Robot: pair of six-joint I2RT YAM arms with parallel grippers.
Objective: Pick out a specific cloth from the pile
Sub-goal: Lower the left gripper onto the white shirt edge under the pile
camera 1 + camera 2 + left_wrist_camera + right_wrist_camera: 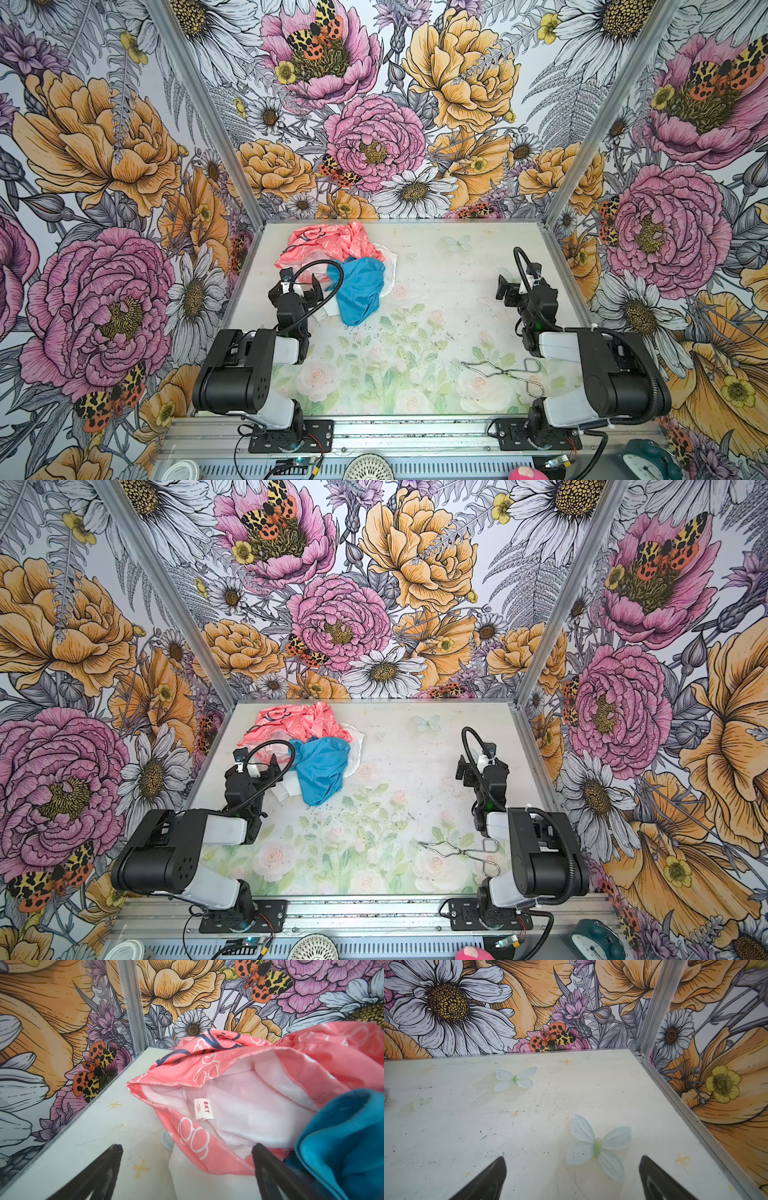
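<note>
The left gripper point(188, 1147) is found released; the cloth point(207, 1186) is seen between its fingers point(99, 1174), apparently untouched, partly covered by the pile point(291, 1076). The right gripper point(572, 1159) is likewise released.

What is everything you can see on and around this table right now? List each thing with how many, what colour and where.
coral-pink patterned cloth with white lining: one, coral-pink, back of the pile, far left of the table
bright blue cloth: one, blue, front of the pile, overlapping the white one
plain white wrinkly cloth: one, white, mostly buried, only edges showing
thin metal wire tongs: one, silver, near right, by the right arm's base
flower-printed table: one, pale with green and pink print
teal alarm clock: one, teal, below the front rail, right
left hand: one, black, open, at the pile's near edge
right hand: one, black, open, over bare table
</note>
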